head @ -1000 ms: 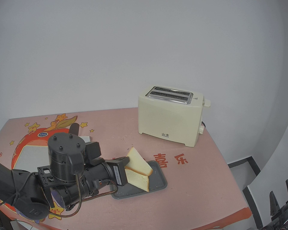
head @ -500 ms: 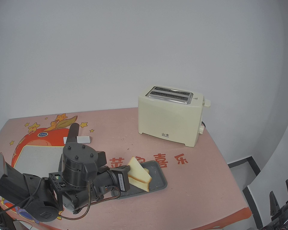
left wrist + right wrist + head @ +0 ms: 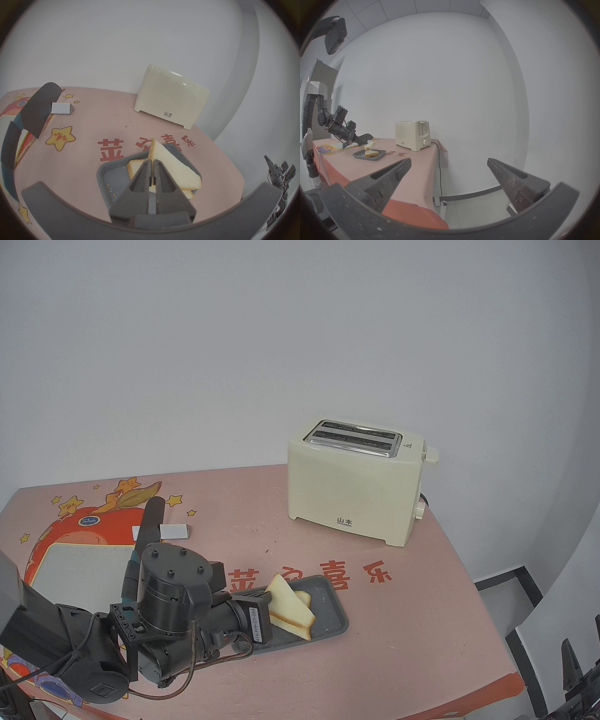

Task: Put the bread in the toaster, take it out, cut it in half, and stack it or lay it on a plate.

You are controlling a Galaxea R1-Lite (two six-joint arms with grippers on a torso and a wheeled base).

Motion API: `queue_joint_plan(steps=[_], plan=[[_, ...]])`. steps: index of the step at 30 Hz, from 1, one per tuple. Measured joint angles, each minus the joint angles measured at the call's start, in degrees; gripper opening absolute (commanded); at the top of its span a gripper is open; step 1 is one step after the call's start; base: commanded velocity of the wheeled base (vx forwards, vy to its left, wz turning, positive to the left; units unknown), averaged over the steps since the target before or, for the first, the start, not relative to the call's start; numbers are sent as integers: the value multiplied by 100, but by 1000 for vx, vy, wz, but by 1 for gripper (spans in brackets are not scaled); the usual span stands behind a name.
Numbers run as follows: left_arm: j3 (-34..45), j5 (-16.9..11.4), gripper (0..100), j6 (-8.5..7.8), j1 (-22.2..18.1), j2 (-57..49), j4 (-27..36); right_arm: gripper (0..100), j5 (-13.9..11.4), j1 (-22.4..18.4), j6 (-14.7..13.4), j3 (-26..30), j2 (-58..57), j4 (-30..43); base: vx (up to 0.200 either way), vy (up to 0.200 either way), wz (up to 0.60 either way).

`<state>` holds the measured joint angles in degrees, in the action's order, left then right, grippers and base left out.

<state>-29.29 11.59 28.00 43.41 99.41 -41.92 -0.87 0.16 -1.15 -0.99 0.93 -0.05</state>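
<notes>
Over the last second the left gripper point(image 3: 267, 610), pinched tight on the top bread half point(image 3: 289, 607), lowered it onto the other half point(image 3: 304, 598) on the grey plate point(image 3: 336, 622), near side of the toaster point(image 3: 353, 487), so stacking looks nearly done; the right gripper point(image 3: 448, 165) gapes wide.

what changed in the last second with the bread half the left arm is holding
The left gripper, fingers shut on the upper bread half, came down with it, so it now leans low over the lower half on the grey tray. Nothing was let go. The toaster and the tray stayed put.
</notes>
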Motion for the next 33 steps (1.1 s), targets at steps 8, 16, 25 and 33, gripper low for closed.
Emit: queue_joint_plan(steps=[8, 16, 25, 33], plan=[[5, -10, 0, 0, -6, 56, 0, 100, 0, 0, 2, 0, 0, -2, 0, 0, 0], [5, -5, 0, 0, -11, 89, 0, 100, -2, 0, 0, -2, 0, -2, 0, 0, 0], [5, -2, 0, 0, -13, 94, 0, 100, 0, 0, 0, -2, 0, -2, 0, 0, 0], [33, 0, 100, -12, -17, 91, 2, 100, 0, 0, 2, -2, 0, -2, 0, 0, 0]])
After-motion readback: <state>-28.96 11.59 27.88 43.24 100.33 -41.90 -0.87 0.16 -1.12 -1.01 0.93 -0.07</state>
